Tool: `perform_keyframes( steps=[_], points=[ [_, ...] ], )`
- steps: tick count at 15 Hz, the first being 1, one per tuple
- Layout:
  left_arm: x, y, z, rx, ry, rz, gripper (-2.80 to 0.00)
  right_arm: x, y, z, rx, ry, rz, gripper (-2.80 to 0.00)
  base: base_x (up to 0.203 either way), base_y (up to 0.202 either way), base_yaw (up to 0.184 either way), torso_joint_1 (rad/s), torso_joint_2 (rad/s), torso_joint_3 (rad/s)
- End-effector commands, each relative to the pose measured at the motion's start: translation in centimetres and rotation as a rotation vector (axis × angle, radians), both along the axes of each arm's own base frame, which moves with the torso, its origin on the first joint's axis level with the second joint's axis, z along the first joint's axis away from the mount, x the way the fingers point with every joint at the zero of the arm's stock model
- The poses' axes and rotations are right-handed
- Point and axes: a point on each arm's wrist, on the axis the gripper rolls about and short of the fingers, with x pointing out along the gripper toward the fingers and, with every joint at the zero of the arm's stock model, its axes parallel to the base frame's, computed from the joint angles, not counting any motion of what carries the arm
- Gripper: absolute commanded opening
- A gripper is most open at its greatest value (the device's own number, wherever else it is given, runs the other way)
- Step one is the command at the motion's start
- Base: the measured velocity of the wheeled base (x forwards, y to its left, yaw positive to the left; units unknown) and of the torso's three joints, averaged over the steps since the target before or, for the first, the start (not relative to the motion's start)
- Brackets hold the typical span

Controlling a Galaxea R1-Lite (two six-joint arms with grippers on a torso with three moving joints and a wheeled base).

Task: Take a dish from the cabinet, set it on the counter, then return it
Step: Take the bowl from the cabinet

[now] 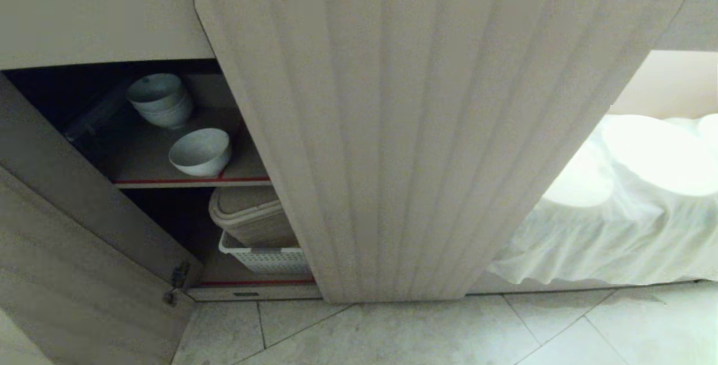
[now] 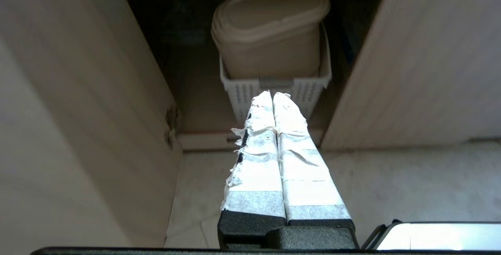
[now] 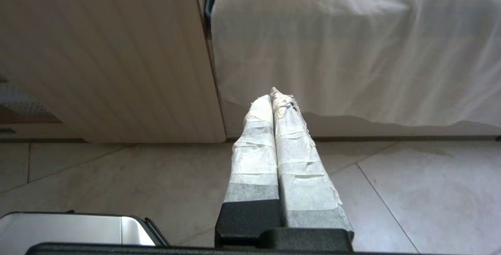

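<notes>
- Tiled floor [image 1: 426, 331] fronts the open cabinet [image 1: 426, 129].
- Single dish [image 1: 200, 152] sits nearest on the upper shelf [image 1: 168, 181], seemingly beside stacked bowls [image 1: 160, 98].
- Left hand [image 2: 273, 95] and right hand [image 3: 273, 94] are both closed, empty.

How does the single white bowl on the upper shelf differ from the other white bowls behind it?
The single bowl stands alone near the shelf's red front edge; the stacked bowls sit farther back. The single bowl is one piece, while the stacked bowls are nested together. Both are plain white, round and deep, on the same shelf.
</notes>
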Motion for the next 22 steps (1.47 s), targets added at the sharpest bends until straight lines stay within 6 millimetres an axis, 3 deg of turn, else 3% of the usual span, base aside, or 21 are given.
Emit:
perform_keyframes(
  steps=[1,5,22],
  points=[
    [0.0,0.0,0.0,0.0,0.0,0.0,-2.8,0.0,0.0,0.0,0.001,0.0,0.0,-2.8,0.203,0.0,0.001,-0.002,0.01,-0.002],
    [0.0,0.0,0.0,0.0,0.0,0.0,-2.8,0.0,0.0,0.01,0.0,-0.001,0.0,-2.8,0.179,0.0,0.003,0.0,0.0,0.003],
    [-0.01,0.0,0.03,0.013,0.0,-0.001,-2.8,0.0,0.0,0.01,0.0,-0.001,0.002,-2.8,0.0,0.0,0.0,0.0,0.0,0.0]
  ],
)
